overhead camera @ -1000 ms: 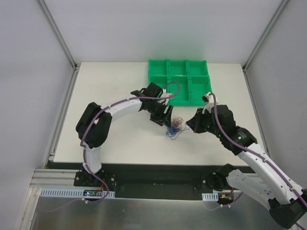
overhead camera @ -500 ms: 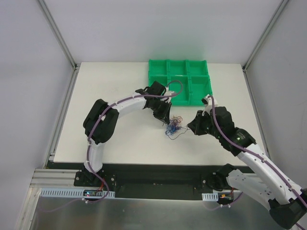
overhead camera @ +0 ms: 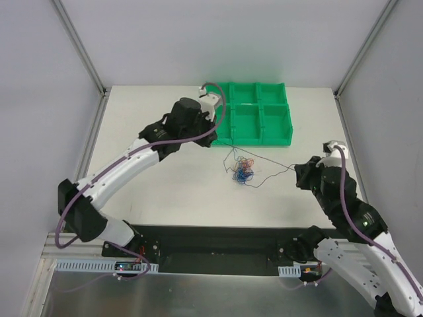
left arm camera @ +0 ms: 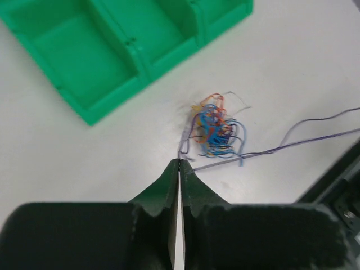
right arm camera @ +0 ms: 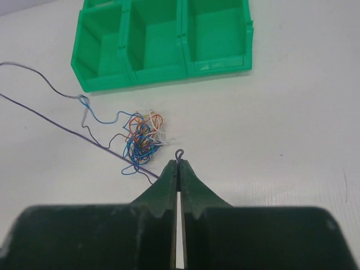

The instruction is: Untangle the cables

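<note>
Green plastic marks the tray (overhead camera: 278,138) at the far edge of the desk (overhead camera: 158,185), right of the middle. The cables (overhead camera: 242,172) lie in a small knot of blue, orange and purple loops just in front of that tray, between the two claws and touching neither.

The left claw (left arm camera: 179,169) has its jaws pressed together with no gap showing. A thin purplish strand (left arm camera: 183,140) runs from the knot down to its tip and seems nipped there. The knot sits just beyond and slightly right of the tip.

The right claw (right arm camera: 179,167) is likewise squeezed closed, pinching the curled end of a dark strand (right arm camera: 67,132). This strand stretches away to the left across the desk, passing the near side of the knot. The knot is near this claw, ahead and to its left, towards the tray.
</note>
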`<state>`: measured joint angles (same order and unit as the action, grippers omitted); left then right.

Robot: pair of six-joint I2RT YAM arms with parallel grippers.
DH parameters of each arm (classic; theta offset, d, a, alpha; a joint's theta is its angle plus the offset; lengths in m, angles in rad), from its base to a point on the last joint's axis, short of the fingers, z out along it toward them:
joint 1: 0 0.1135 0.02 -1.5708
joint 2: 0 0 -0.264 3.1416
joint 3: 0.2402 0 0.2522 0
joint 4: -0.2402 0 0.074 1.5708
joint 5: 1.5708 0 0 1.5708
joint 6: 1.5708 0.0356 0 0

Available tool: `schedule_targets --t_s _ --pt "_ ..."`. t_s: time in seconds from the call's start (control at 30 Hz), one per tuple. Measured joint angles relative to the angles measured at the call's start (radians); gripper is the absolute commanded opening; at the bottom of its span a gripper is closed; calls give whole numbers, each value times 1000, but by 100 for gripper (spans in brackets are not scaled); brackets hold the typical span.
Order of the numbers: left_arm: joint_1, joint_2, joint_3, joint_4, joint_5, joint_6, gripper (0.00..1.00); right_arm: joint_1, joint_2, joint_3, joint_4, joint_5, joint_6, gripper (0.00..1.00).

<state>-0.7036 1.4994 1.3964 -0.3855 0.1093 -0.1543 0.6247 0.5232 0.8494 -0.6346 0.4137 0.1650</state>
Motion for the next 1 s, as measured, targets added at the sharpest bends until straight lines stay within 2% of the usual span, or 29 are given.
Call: schedule_targets --t_s 0.2,0.27,0.37,0.4,0.43,0.47,0.5,0.6,0.63,0.67,0.83,1.0 --pt "40 -203 -120 24 -282 84 0 -8 -109 -3 -18 71 -6 1" --pt "51 -266 -166 34 -328 105 0 -8 -111 -2 -3 45 -30 1" --pt "48 -382 -235 86 -317 144 0 -8 -72 36 7 -16 -76 1" --pt "48 -416 -251 99 -304 151 6 -8 -35 85 -3 -34 -98 1" --pt "48 -457 -269 122 -285 160 20 -8 18 159 -16 -47 -118 1" --pt "48 -491 -282 140 -255 170 40 -8 66 233 -21 -62 -133 1" --pt "49 -511 -289 155 -227 179 52 -8 133 337 -34 -80 -151 1" --pt "48 -535 -295 206 -107 174 80 -8 340 703 -22 -162 -181 1" --pt "48 -534 -295 220 -72 173 92 -8 389 796 -14 -189 -183 1" --pt "48 -522 -296 232 -25 169 99 -8 450 919 -14 -230 -184 1" --pt "48 -439 -318 294 178 101 99 -8 610 1242 -3 -396 -153 1" --pt "27 -337 -333 434 296 -29 99 -8 677 1345 18 -504 -92 1"
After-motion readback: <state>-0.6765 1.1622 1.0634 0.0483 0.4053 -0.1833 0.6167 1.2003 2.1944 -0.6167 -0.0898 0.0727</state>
